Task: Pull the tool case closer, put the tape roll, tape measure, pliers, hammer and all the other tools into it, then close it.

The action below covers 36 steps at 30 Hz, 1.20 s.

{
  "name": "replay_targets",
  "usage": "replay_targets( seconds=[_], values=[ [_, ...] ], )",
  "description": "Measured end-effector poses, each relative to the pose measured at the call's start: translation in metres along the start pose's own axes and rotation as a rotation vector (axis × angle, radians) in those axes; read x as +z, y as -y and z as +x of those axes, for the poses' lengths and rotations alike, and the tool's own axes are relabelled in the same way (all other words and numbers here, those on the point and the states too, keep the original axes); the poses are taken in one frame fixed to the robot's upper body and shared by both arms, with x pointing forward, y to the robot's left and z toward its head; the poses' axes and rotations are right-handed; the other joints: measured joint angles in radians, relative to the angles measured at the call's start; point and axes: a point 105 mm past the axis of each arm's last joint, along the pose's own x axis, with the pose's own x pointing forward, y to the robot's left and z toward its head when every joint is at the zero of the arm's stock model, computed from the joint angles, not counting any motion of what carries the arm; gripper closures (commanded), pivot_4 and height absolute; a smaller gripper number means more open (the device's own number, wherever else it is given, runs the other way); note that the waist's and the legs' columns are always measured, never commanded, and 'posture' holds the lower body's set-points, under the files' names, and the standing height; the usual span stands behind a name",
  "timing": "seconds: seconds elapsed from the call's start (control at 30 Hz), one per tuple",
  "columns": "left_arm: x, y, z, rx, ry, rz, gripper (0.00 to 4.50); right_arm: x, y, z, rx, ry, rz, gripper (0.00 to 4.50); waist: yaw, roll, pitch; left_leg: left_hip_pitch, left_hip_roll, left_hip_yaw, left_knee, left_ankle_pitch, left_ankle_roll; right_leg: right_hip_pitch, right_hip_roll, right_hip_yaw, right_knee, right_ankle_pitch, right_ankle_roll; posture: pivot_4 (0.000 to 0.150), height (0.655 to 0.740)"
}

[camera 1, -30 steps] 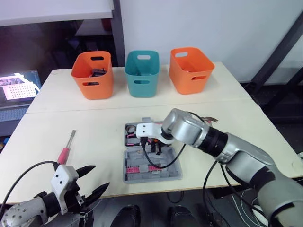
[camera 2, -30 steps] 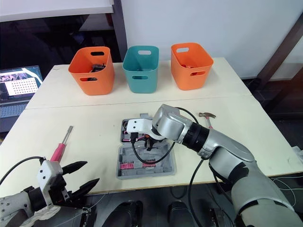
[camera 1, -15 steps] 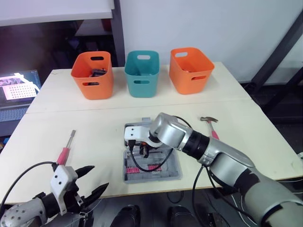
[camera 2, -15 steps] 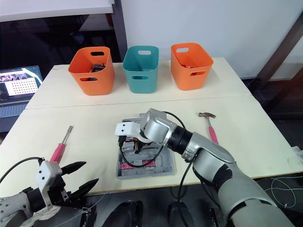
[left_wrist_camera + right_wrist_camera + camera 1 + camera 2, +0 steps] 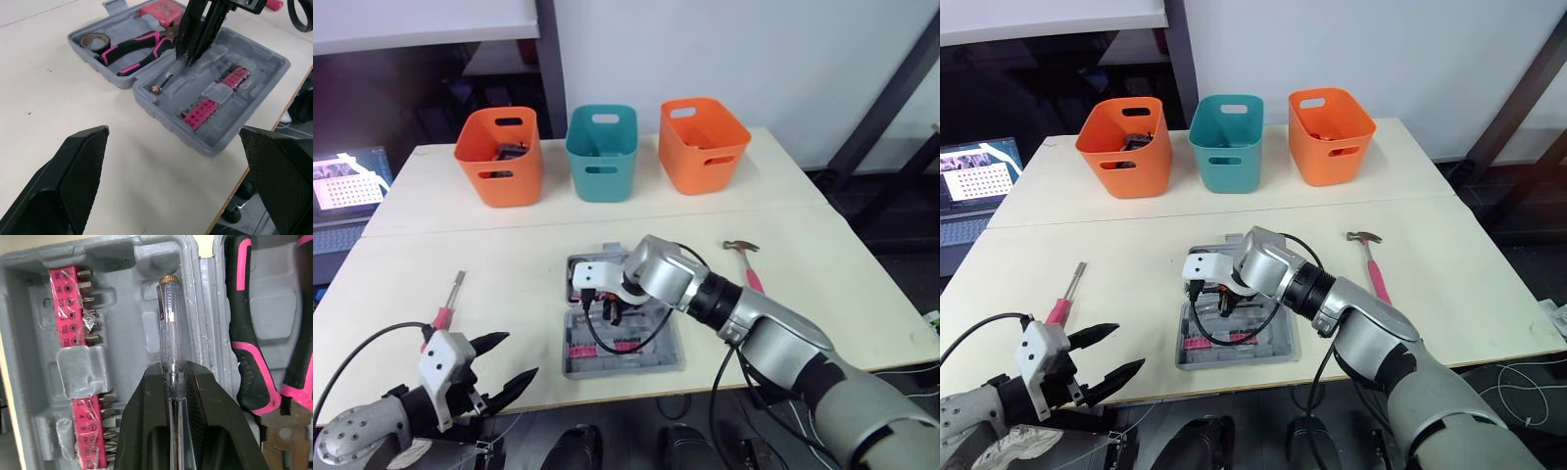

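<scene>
Your right claw point(image 5: 175, 377) hangs over the open grey tool case point(image 5: 264, 63), which sits at the middle of the table point(image 5: 509, 255) close to its front edge. Its two black fingers are clamped on a clear-handled tester screwdriver point(image 5: 168, 323). The tester lies low along a moulded slot in the near half of the case, just beside the hinge, with its brass cap pointing away from the claw. Whether it is seated in the slot is hard to tell from these angles.

Two pink strips of screwdriver bits point(image 5: 215, 93) fill the same half. The far half holds the pink-and-black pliers point(image 5: 132, 49), the tape roll point(image 5: 94, 41) beside them, and a pink block that looks like the tape measure point(image 5: 161, 10).

Outside the case, the hammer point(image 5: 1376, 272) lies flat on the table to the right, well apart from it. A pink-handled screwdriver point(image 5: 450, 299) lies to the left, near the front edge.

Your left claw point(image 5: 517, 356) hovers low at the table's front left edge, near that screwdriver, fingers spread wide apart and holding nothing.

At the back stand three bins in a row: an orange bin point(image 5: 499, 157), a teal bin point(image 5: 601, 157) and a second orange bin point(image 5: 703, 147). A laptop point(image 5: 342, 186) sits off to the left.
</scene>
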Motion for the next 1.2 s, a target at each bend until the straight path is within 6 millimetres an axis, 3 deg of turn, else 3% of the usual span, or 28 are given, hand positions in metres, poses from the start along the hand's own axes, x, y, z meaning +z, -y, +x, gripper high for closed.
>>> replay_targets(
  seconds=[0.57,0.8,1.1,1.2],
  values=[
    [-0.001,-0.004,0.0,-0.017,-0.016,0.004,0.0,0.013,0.003,-0.001,-0.025,0.044,-0.021,4.43,0.0,0.0,0.0,0.0,0.001,0.0,0.0,0.0,-0.001,-0.001,0.0,0.0,0.0,0.001,-0.001,0.15,0.7329],
    [-0.003,-0.005,0.0,-0.016,-0.021,-0.001,0.0,0.012,0.005,-0.002,-0.042,0.036,-0.027,1.13,0.001,0.0,0.0,0.0,0.001,0.0,0.0,0.0,-0.001,-0.001,0.0,0.0,0.0,0.001,-0.001,0.15,0.7329],
    [-0.002,-0.005,0.001,-0.025,-0.016,0.003,0.0,0.012,-0.002,-0.012,-0.036,0.115,-0.049,1.13,0.004,0.0,0.0,0.0,0.001,0.0,-0.001,0.0,-0.001,-0.001,0.0,0.0,0.0,0.001,-0.001,0.15,0.7329],
    [-0.001,-0.008,0.003,-0.023,-0.01,0.005,0.0,0.016,-0.006,-0.014,-0.058,0.25,-0.051,1.13,0.004,0.0,0.0,0.0,0.001,0.0,0.0,0.0,-0.001,-0.001,0.0,0.001,0.0,0.001,-0.001,0.15,0.7329]
  ],
)
